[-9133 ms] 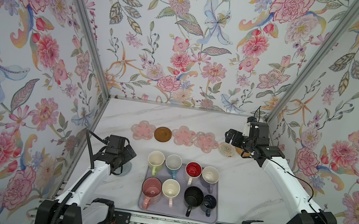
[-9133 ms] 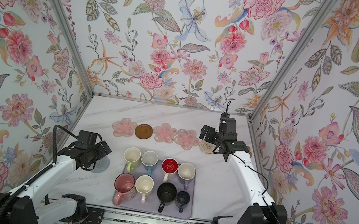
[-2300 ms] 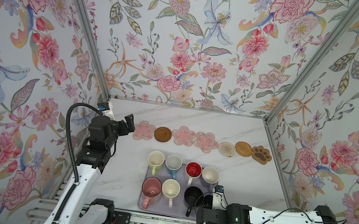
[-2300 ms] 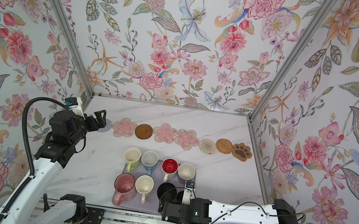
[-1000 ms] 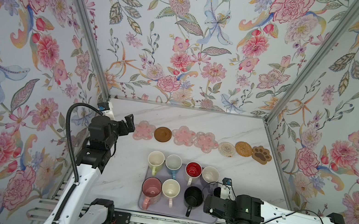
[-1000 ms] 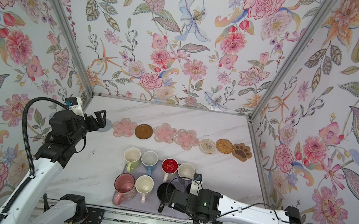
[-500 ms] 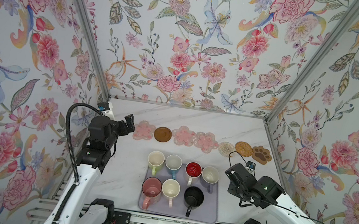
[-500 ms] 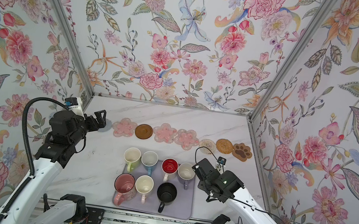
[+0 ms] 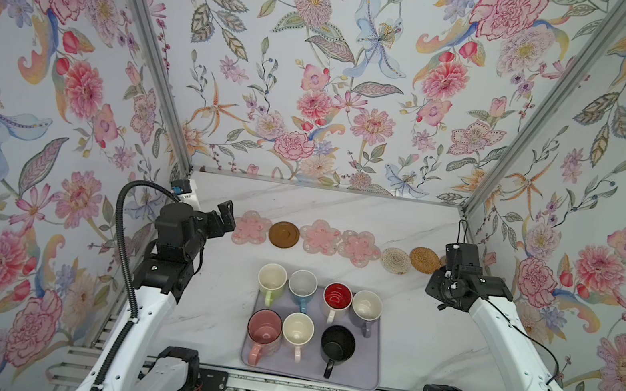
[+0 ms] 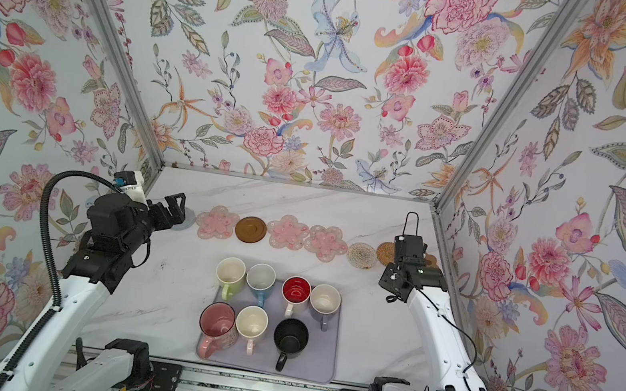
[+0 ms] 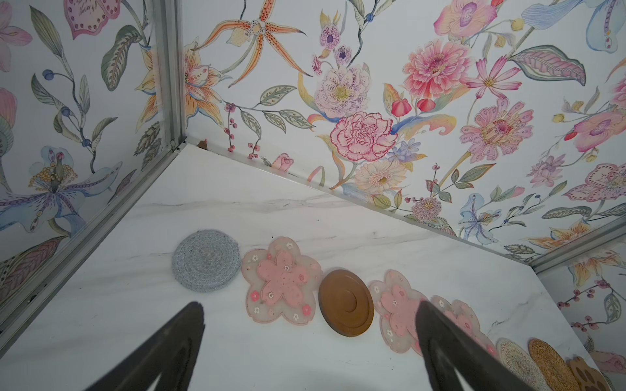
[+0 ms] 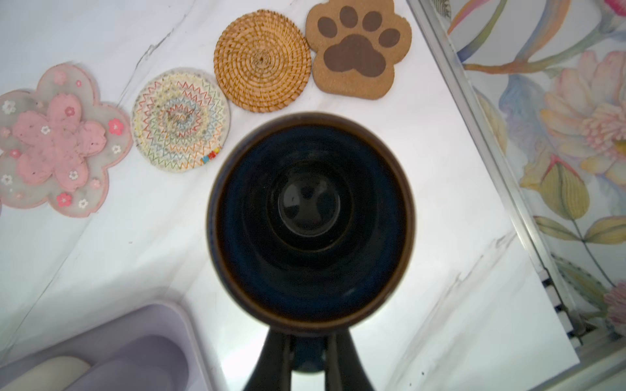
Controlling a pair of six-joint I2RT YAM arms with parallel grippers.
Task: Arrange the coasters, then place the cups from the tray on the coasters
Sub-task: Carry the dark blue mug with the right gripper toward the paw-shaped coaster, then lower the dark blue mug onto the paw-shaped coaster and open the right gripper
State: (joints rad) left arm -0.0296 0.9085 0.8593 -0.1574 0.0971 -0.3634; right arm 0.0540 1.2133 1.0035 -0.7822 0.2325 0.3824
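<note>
The left arm [image 9: 168, 250] hangs at the left end of the coaster row, its jaws spread wide with nothing between them. Only the two dark fingers [image 11: 183, 338] show in the left wrist view.

Ahead of these jaws, off their left finger, lies the grey coiled-rope round coaster [image 11: 206, 260], close to the aluminium corner post [image 11: 169, 84]. In both top views the arm hides most of it. Straight ahead lie a translucent pink flower-shaped coaster [image 11: 283, 281] and a brown disc coaster [image 11: 346, 307]. The right finger cuts across the next two pink flowers.

Bare white marble table [image 9: 415, 228] runs beyond the row, and a bare strip separates it from the flat pale lavender tray [image 9: 368, 377]. The tray carries a lime-green mug [image 9: 271, 282], blue mug [image 9: 301, 287], red-lined white mug [image 9: 337, 299], lavender mug [image 9: 366, 307], tall pink mug [image 9: 264, 330], cream mug [image 9: 297, 331] and black mug [image 9: 337, 345]. Its near right corner is bare.

The right arm [image 9: 495, 316] has its jaws clamped on the handle of the small dark navy glazed mug [image 12: 310, 223]. The handle is mostly hidden, and in both top views the wrist covers the mug. I cannot tell whether its base touches the table.

Beyond its rim lie the pale zigzag-stitched round coaster [image 12: 179, 120], the golden rattan round coaster [image 12: 262, 61] and the cork paw-shaped coaster [image 12: 359, 47], which is cut off by the frame edge and sits near the wall rail [image 12: 474, 118].
</note>
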